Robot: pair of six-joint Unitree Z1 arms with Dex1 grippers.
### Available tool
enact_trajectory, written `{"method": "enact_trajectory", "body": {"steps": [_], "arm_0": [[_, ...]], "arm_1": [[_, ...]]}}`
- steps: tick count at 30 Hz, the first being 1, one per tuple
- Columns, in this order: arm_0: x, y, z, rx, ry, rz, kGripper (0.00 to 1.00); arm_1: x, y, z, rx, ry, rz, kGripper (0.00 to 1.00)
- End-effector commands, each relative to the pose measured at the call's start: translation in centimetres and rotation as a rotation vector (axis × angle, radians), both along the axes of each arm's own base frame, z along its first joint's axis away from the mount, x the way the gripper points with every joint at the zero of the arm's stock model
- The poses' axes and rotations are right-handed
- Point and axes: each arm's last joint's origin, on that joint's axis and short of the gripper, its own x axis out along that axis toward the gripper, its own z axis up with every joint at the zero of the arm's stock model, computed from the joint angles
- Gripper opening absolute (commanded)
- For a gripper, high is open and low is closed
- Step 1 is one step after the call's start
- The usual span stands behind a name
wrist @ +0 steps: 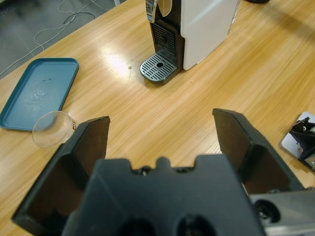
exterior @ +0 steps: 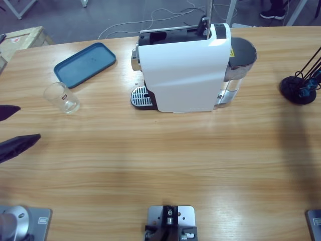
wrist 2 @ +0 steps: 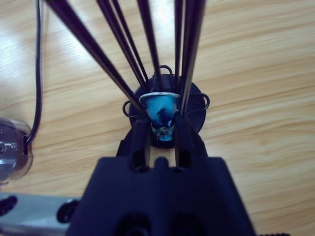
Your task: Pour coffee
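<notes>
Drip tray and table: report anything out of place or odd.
Nothing is spilled or damaged. One oddity: the coffee machine's drip tray is bare, while the glass cup sits apart beside the blue tray. The right gripper is shut on a blue capsule.

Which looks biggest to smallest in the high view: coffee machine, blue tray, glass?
1. Coffee machine
2. Tray
3. Glass

All three sit at a similar depth on the table, so the order holds.

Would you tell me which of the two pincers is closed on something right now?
The right pincer, shut on the blue coffee capsule in the black wire rack; the left pincer is open and holds nothing.
</notes>
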Motion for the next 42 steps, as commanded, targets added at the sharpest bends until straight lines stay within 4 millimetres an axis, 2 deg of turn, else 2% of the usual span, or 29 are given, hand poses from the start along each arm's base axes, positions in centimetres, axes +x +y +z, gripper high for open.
{"method": "enact_trajectory", "body": {"steps": [1, 2, 14, 23, 30, 35, 38, 42], "arm_0": [[-0.1, 0.0, -1.1, 0.011, 0.024, -0.008, 0.885], [-0.1, 0.0, -1.1, 0.011, 0.024, -0.008, 0.885], [-0.2, 0.1, -1.1, 0.005, 0.02, -0.006, 0.885], [-0.3, 0.2, -1.1, 0.001, 0.018, -0.007, 0.885], [-0.3, 0.3, -1.1, -0.002, 0.016, -0.007, 0.888], [-0.2, 0.2, -1.1, 0.003, 0.018, -0.004, 0.89], [-0.3, 0.2, -1.1, 0.001, 0.016, -0.004, 0.89], [-0.1, 0.2, -0.4, 0.027, 0.02, 0.013, 0.903]], "arm_1": [[0.7, -0.4, -1.3, -0.011, 0.045, -0.005, 0.051], [0.7, -0.4, -1.3, -0.013, 0.044, -0.003, 0.0], [0.2, -0.3, -0.6, -0.014, 0.008, 0.013, 0.0], [-2.3, -0.5, 5.2, -0.01, -0.135, -0.007, 0.0], [-3.1, -0.4, 8.3, 0.005, -0.212, -0.005, 0.0], [-5.1, 0.0, 11.0, 0.018, -0.272, 0.016, 0.0], [-6.4, 1.9, 12.5, 0.023, -0.31, 0.187, 0.0], [-7.5, 8.4, 12.5, -0.052, -0.283, 0.724, 0.0]]}}
